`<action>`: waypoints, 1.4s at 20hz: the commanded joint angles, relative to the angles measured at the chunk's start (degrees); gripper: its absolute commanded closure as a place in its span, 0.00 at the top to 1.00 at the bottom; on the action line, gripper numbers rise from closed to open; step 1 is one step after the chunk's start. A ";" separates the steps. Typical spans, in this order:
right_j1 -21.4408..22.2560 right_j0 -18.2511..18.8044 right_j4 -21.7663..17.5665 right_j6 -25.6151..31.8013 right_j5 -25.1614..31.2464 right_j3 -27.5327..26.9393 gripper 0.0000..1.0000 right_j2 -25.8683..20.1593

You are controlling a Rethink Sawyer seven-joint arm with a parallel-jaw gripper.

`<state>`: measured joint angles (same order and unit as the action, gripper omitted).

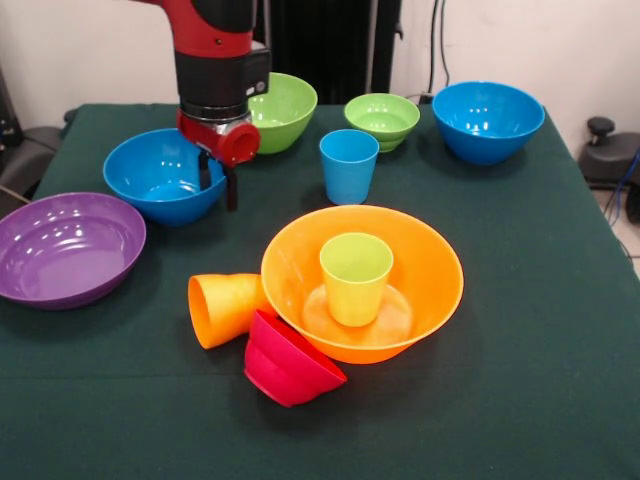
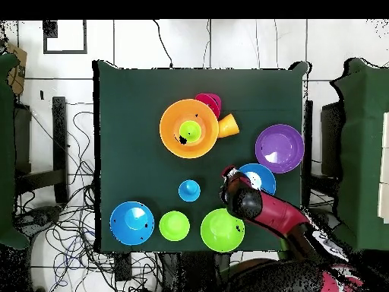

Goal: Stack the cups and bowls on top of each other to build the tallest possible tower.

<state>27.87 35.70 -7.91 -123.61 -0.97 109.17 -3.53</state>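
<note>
Bowls and cups lie scattered over the green desk (image 1: 560, 380). Nearest the front edge, a small red bowl (image 1: 288, 360) is tipped on its side against the big orange bowl (image 1: 420, 290), and an orange cup (image 1: 222, 308) lies toppled just beside both. The orange bowl sits near the desk's middle with a lime green cup (image 1: 355, 277) upright inside it, the only start of a tower. Behind it a blue cup (image 1: 348, 165) stands alone. A purple bowl (image 1: 68, 247) rests at the left edge. Along the far edge are a blue bowl (image 1: 150, 175), a large green bowl (image 1: 285, 110), a small green bowl (image 1: 381, 120) and a second blue bowl (image 1: 488, 120). The claw (image 1: 218, 182) hangs over the nearer blue bowl's rim, its dark fingers a little apart and holding nothing. A likely risk: glossy rims may slip from a pinch, and a bowl lowered onto the narrow cup could tilt and knock it over.
</note>
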 commanded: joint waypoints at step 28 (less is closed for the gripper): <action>18.56 -0.07 0.68 0.46 20.54 2.74 0.00 1.24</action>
<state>35.41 35.75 -7.95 -123.60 6.38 109.26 -0.39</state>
